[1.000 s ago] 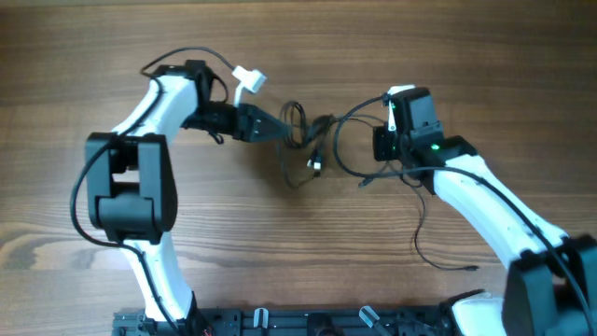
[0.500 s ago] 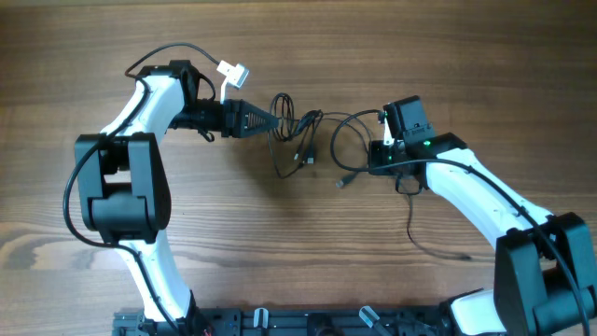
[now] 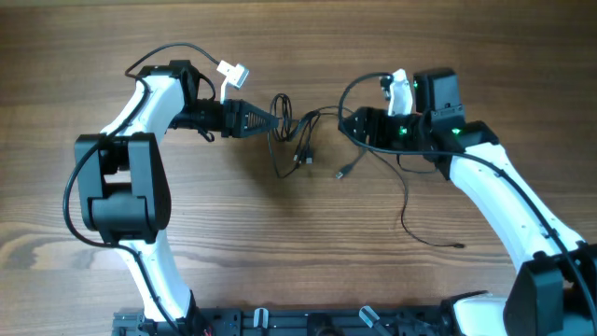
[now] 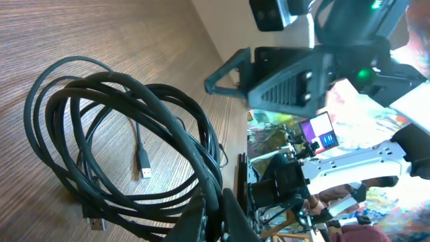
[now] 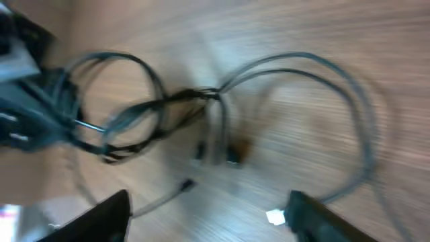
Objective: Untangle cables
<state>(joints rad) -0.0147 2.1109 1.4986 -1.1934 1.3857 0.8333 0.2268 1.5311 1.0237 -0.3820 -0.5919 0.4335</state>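
Left claw: pinched shut on the cables; right claw: spread wide, empty; needed closing on one loose strand, then a slow outward pull.

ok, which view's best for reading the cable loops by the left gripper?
Left wrist. The cables fill about the left half of the frame in sharp focus, and you can tell apart single loops and two plug ends. Overhead shows the whole run with its trailing strands, but it's small and the crossings are unreadable. Right wrist shows them too, but motion-blurred.
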